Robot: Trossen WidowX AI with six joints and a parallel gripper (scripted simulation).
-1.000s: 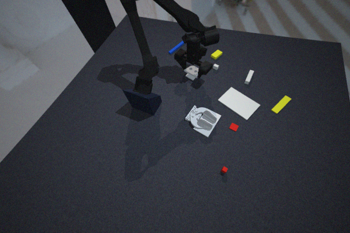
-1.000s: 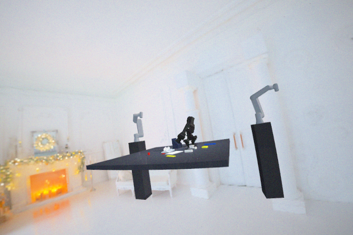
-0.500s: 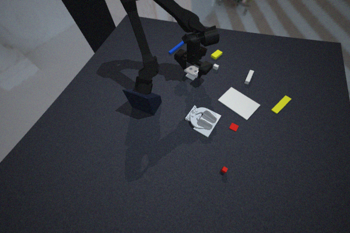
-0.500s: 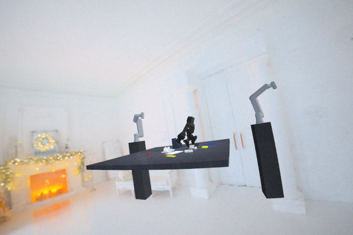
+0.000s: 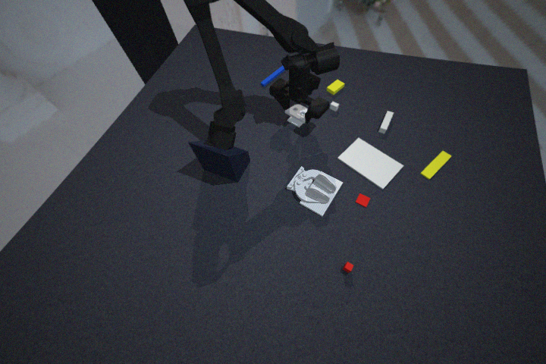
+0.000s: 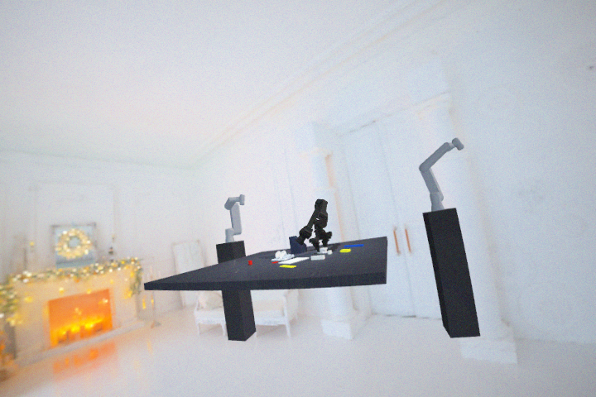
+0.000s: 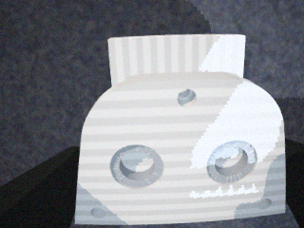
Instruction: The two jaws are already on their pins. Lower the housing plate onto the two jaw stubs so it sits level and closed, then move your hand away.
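Starting low in the top view, right of centre, with a small red cube (image 5: 348,267) (image 6: 250,262) on the bench (image 5: 153,300) (image 6: 261,284); farther up, near mid-frame, the jaw base (image 5: 324,207) (image 6: 280,256), lying flat, grey jaws (image 5: 324,183) uppermost, presumably laid that way to take the plate from above; farther still, upper centre, the housing plate (image 5: 296,111) (image 6: 323,251) (image 7: 180,128), well apart from that base, holes facing the wrist camera; over to the hand (image 5: 299,112) (image 6: 320,246) (image 7: 180,146): open, fingers either side of the plate, pointing down, apparently lined up for a grip, contact impossible to tell; behind, the arm (image 5: 277,26) (image 6: 314,221), folded steeply downward from the top edge.
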